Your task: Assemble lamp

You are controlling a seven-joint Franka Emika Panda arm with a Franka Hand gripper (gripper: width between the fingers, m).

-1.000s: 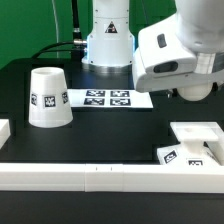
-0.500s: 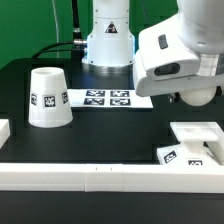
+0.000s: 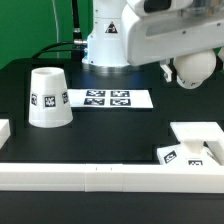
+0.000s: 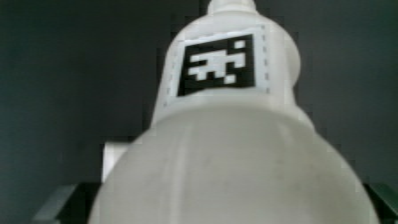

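Exterior view: gripper (image 3: 184,66) grasps the bulb (image 3: 193,70) at two o'clock; next it likely needs seating in the four-o'clock base (image 3: 197,133).

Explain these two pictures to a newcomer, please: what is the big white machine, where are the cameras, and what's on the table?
The big white machine is a robot arm that is building a lamp. The exterior view looks at the black table from off the arm; the wrist view comes from a camera on the arm's wrist. On the table stand the lamp shade, the flat marker board and, at the exterior view's right, the base block. The gripper holds the ball bulb in the air; the wrist view shows it close up, tag visible.
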